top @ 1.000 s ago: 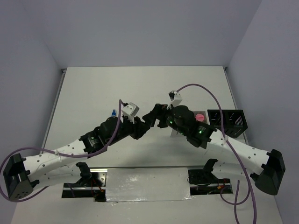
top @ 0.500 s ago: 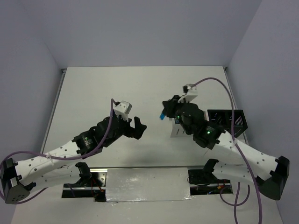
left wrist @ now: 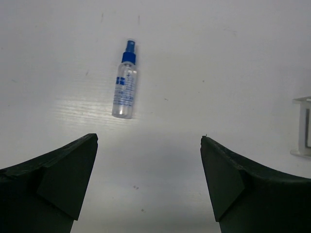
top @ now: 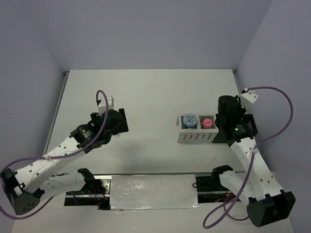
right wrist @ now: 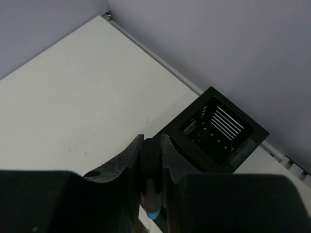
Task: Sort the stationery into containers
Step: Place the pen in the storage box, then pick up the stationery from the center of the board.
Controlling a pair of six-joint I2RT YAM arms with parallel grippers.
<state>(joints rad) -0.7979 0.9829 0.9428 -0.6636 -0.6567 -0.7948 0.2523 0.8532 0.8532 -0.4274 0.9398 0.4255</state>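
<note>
In the right wrist view my right gripper (right wrist: 151, 141) is shut on a blue marker (right wrist: 153, 214), its black end clamped between the jaws. The black mesh box (right wrist: 216, 128) lies just beyond the fingertips. From above, the right gripper (top: 226, 114) hangs at the left edge of the black mesh box (top: 244, 127). The white slatted organizer (top: 194, 137) holds a dotted-lid tin (top: 189, 120) and a pink tube (top: 208, 122). My left gripper (left wrist: 148, 145) is open over bare table, with a small clear blue-capped bottle (left wrist: 125, 87) lying a little ahead of it. From above, the left gripper (top: 119, 121) hides the bottle.
The table's back-right edge rail (right wrist: 155, 56) and the grey wall run close behind the black box. A corner of the white organizer (left wrist: 303, 127) shows at the right edge of the left wrist view.
The two grippers met mid-table a second ago. The left one opened and drew back left. The right one shut on the blue marker and swung right to the black box.
</note>
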